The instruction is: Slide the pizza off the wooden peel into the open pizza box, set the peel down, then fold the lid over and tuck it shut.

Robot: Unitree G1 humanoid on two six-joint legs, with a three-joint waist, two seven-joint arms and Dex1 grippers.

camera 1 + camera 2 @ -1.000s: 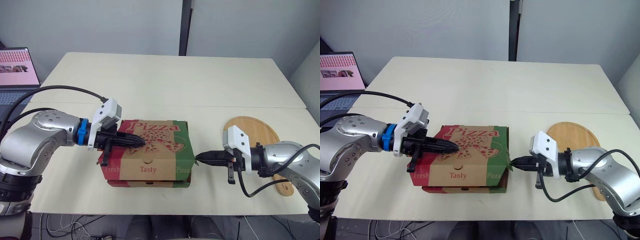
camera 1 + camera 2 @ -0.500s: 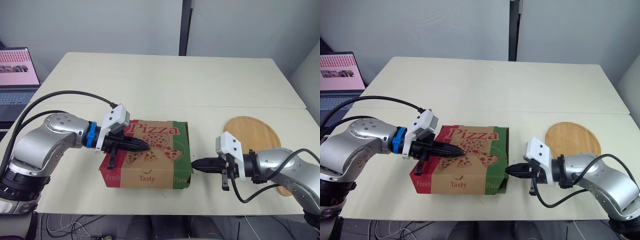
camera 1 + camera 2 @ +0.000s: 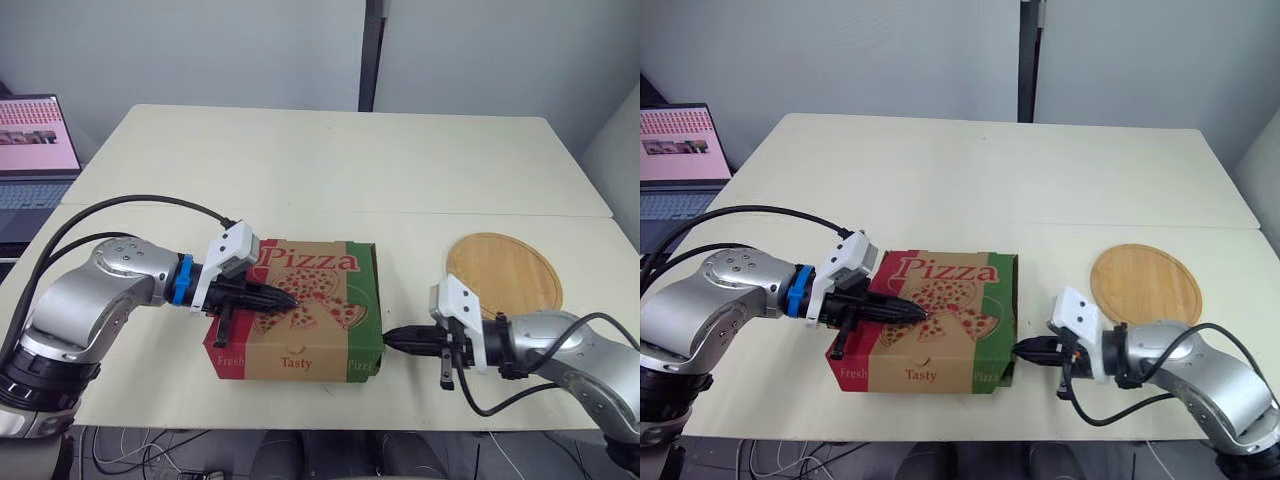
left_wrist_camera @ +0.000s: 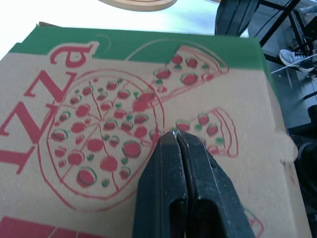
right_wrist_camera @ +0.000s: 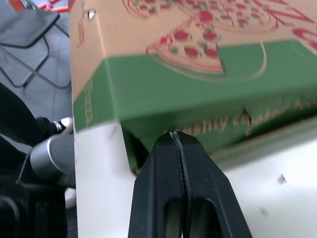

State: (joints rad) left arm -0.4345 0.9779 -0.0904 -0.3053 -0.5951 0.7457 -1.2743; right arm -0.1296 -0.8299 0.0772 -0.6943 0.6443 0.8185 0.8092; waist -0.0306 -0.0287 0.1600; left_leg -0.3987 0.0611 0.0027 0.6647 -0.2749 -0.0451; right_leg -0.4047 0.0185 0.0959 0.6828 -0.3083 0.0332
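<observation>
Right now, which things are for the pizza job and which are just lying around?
For the job:
box, lid folded down
peel, lying flat, right of the box
left pincer, shut, tip on the box top
right pincer, shut, at the box's green side

Just lying about:
laptop, open, far left

Printed in red script across the top of the pizza box (image 3: 335,290): "Pizza"; along its front side, "Fresh" on the red band, "Tasty" on the brown, "Pizza" on the green.
</observation>
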